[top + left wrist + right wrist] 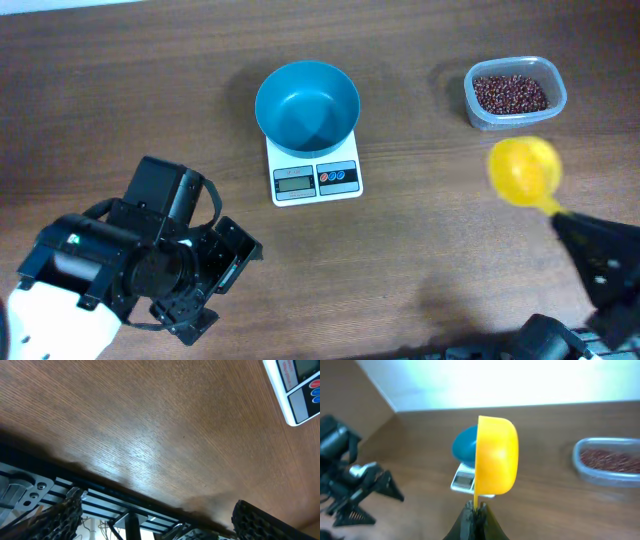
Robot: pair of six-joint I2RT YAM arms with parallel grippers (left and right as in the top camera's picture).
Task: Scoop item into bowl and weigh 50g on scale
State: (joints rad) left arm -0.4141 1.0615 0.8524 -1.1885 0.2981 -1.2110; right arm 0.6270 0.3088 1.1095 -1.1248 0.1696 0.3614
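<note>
- While your right gripper [476, 510] pinches the empty yellow scoop [495, 455], beans [510, 93] lie untouched in their tub [472, 110].
- Your left gripper [225, 280] gapes, empty.
- Next, dip the scoop; the bowl [307, 105] waits on the scale [317, 180].

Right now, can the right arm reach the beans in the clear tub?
Probably yes: the right gripper, shut on the yellow scoop, hovers high above the table, short of the open tub of beans, and nothing lies between them.
</note>
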